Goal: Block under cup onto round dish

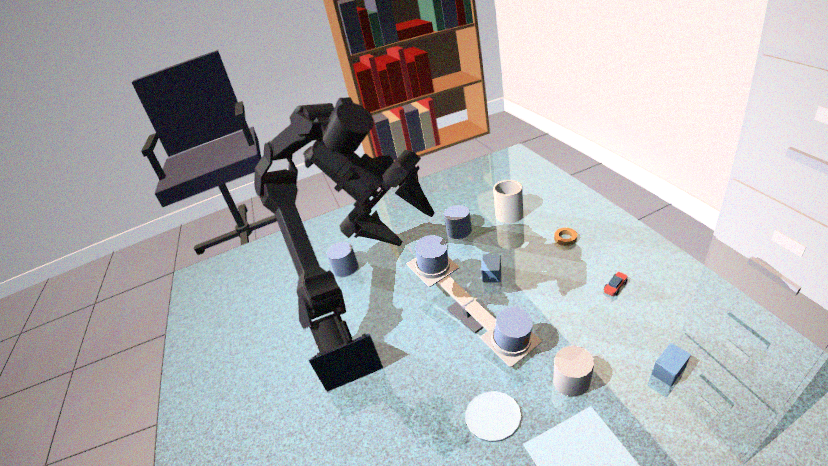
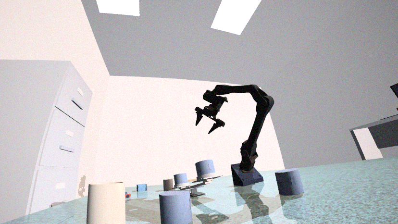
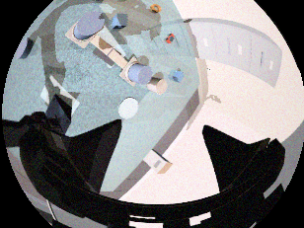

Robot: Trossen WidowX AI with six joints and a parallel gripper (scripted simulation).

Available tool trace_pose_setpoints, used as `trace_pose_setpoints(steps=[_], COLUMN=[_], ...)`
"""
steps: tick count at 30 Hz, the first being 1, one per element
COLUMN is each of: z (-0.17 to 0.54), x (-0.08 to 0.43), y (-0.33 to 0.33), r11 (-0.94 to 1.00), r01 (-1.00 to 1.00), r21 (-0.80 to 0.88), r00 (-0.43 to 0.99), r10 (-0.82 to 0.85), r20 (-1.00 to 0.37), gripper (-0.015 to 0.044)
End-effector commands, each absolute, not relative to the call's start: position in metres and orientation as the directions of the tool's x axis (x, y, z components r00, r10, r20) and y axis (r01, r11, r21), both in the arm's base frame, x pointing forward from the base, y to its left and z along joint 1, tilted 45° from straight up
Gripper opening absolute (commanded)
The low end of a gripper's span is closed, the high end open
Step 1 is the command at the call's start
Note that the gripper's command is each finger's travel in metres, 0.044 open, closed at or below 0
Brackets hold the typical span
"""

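Note:
Two blue-grey cups stand on a small tilted balance (image 1: pixel 482 313). One cup (image 1: pixel 432 255) (image 2: pixel 205 168) (image 3: pixel 90 24) is on the raised end. The other cup (image 1: pixel 513 329) (image 2: pixel 180 179) (image 3: pixel 139 73) is on the lowered end, nearer the dish. The hidden block does not show under either. The round white dish (image 1: pixel 493 415) (image 3: pixel 128 108) is bare, with no cup above it. My gripper (image 1: pixel 417 229) (image 2: pixel 202 129) (image 3: pixel 162 124) is open and empty, in the air well above the raised cup's level, touching nothing.
Loose blue-grey cylinders (image 1: pixel 341 260) (image 1: pixel 457 222), a beige cup (image 1: pixel 508 202) (image 2: pixel 105 204), blue blocks (image 1: pixel 491 269) (image 1: pixel 670 364), an orange ring (image 1: pixel 565 242) and a red car (image 1: pixel 615 283) stand around the balance. A pinkish cylinder (image 1: pixel 573 370) (image 3: pixel 159 85) stands between the lowered end and a pale square (image 1: pixel 579 442).

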State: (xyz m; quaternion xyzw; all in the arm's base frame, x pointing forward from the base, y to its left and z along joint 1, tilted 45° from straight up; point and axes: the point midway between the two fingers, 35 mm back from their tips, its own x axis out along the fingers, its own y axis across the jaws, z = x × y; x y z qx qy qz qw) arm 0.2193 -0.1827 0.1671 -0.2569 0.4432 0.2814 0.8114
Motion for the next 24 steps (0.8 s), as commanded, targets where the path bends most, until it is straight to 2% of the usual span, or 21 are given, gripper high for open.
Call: trace_pose_setpoints(steps=[1, 13, 24], z=[0.155, 0.130, 0.119], x=[0.217, 0.209, 0.205], y=[-0.174, -0.145, -0.125], r11=[0.747, 0.793, 0.735], r01=[-0.661, -0.559, -0.426], r21=[-0.071, 0.243, 0.527], r00=[0.448, 0.472, 0.537], r10=[0.316, 0.546, 0.674], r20=[-0.836, -0.692, -0.507], gripper=[0.0440, 0.0440, 0.0440])
